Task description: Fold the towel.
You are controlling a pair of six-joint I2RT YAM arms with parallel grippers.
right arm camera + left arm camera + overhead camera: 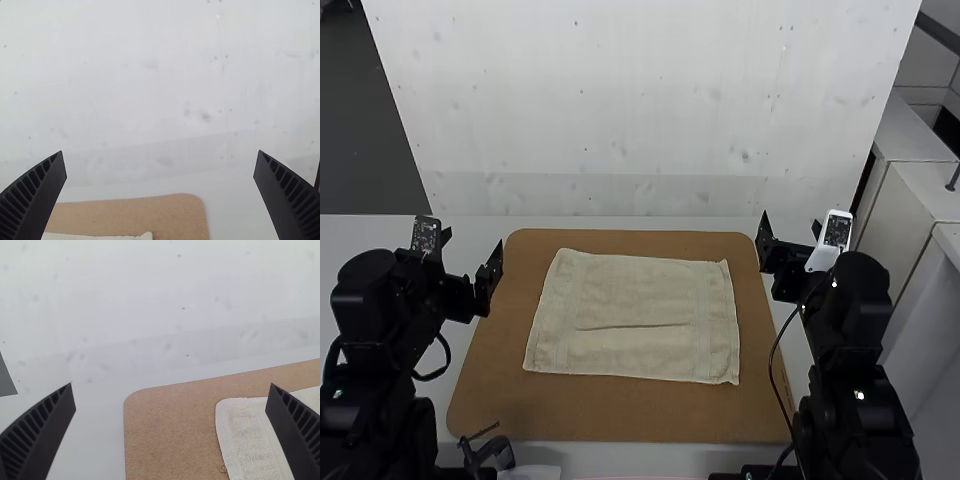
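A nubbly beige towel [630,290] lies spread – short crease near its middle – on the round-cornered brown board [610,420] atop the desk [470,232]; left end effector [473,244] and right end effector [791,222] gape wide, both empty.

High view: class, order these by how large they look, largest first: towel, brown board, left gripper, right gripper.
1. Brown board
2. Towel
3. Left gripper and right gripper: too alike to rank against each other.
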